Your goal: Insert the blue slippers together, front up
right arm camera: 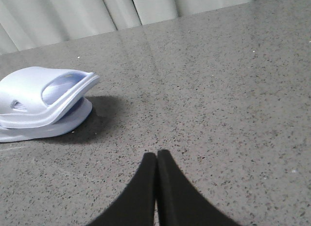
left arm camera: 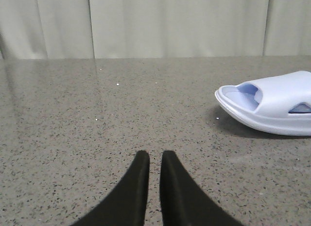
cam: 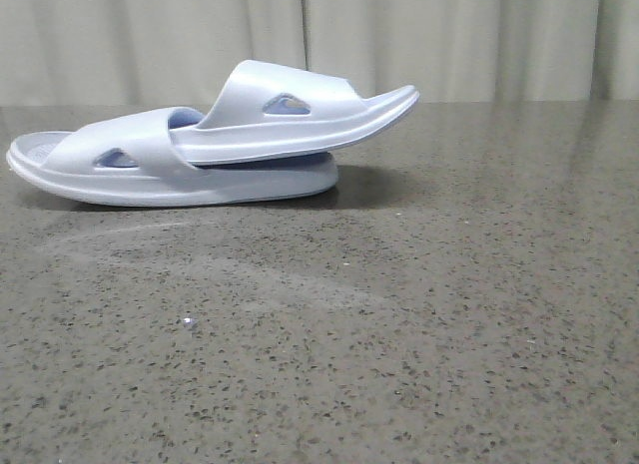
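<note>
The two blue slippers lie nested on the table at the back left. The lower slipper [cam: 150,175] lies flat, sole down. The upper slipper [cam: 300,115] is pushed under the lower one's strap and tilts up to the right. In the left wrist view one end of the pair [left arm camera: 272,107] shows, apart from my left gripper [left arm camera: 155,155], whose fingers stand almost together with a narrow gap, holding nothing. In the right wrist view the upper slipper [right arm camera: 34,92] rests on the lower one [right arm camera: 48,129]. My right gripper [right arm camera: 156,155] is shut and empty, over bare table away from them. Neither gripper shows in the front view.
The speckled grey stone table [cam: 399,334] stretches bare in front of and to the right of the slippers. A pale curtain [cam: 449,35] hangs behind its far edge.
</note>
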Controlling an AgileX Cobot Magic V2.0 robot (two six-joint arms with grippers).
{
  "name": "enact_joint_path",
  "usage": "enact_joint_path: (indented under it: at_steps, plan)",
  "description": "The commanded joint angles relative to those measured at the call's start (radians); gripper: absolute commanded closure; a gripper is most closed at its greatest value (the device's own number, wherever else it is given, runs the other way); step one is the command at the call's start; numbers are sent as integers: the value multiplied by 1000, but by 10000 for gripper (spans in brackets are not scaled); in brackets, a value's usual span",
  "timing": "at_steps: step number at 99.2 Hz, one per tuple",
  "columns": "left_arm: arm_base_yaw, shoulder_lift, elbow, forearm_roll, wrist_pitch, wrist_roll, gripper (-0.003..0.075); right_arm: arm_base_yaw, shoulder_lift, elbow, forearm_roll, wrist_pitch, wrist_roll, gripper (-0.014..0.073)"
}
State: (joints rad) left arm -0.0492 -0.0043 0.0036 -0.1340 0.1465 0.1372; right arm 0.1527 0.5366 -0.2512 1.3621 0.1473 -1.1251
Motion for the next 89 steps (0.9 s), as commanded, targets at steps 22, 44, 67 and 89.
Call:
enact_joint_path:
  at_steps: [22,44,67,89]
  plan:
    - [-3,-19,8,-36,-68,-14,705,3,-1,-26,12,-6,-9,683]
    - [-3,-19,8,-36,-68,-14,705,3,-1,-26,12,-6,-9,683]
    - [-3,-19,8,-36,-68,-14,705,3,-1,-26,12,-9,-9,683]
    - [-3,-19,8,-36,-68,-14,705,3,-1,-19,-261,-108,118,683]
